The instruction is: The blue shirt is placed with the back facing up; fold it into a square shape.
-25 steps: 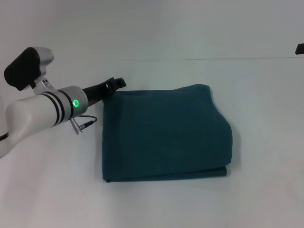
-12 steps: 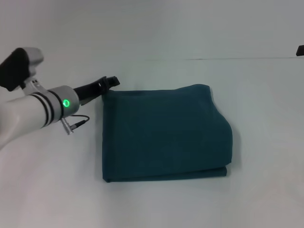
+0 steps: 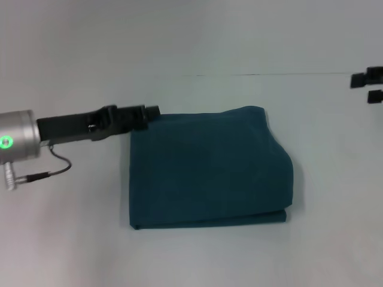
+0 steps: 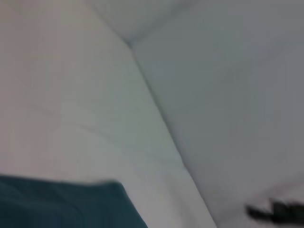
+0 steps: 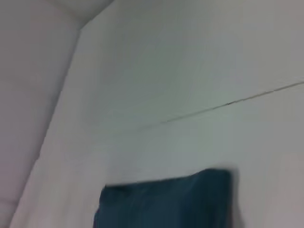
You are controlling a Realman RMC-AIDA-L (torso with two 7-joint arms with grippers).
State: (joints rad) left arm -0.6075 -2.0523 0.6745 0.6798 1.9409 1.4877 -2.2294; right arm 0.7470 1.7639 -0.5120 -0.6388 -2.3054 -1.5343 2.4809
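Observation:
The blue shirt lies on the table folded into a rough square, plain side up, with layered edges at its near and right sides. My left gripper reaches in level from the left, its tip well above the shirt's far left corner; it does not touch the cloth. My right gripper hangs open at the far right edge, well away from the shirt. A corner of the shirt shows in the left wrist view, and its far edge shows in the right wrist view.
The white table spreads all around the shirt and meets a pale wall at the back. A black cable hangs under the left wrist. The dark blurred shape far off in the left wrist view seems to be the other gripper.
The left arm has moved up, so the forearm now lies level. The right gripper has come into view at the right edge. The shirt has not moved.

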